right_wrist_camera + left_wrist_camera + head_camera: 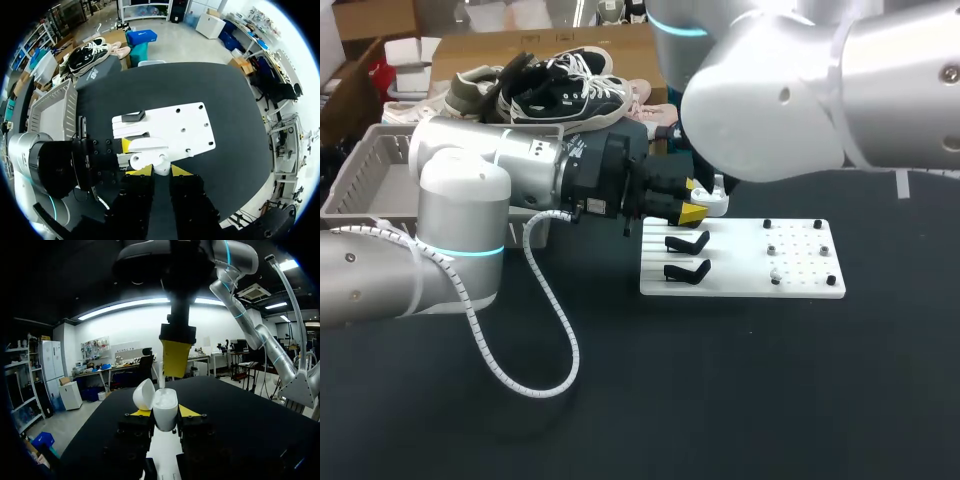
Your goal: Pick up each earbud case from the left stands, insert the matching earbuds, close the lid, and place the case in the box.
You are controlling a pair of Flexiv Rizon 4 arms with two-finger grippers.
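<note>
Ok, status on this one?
Left hand shut on case, lid open. Right hand just above it, grip unclear. Two stands empty on plate.

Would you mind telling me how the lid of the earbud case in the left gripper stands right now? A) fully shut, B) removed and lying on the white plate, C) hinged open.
C: in the left wrist view the earbud case sits clamped between the yellow tips of the left gripper, with its lid swung up and off to one side, leaving the top of the case uncovered.
</note>
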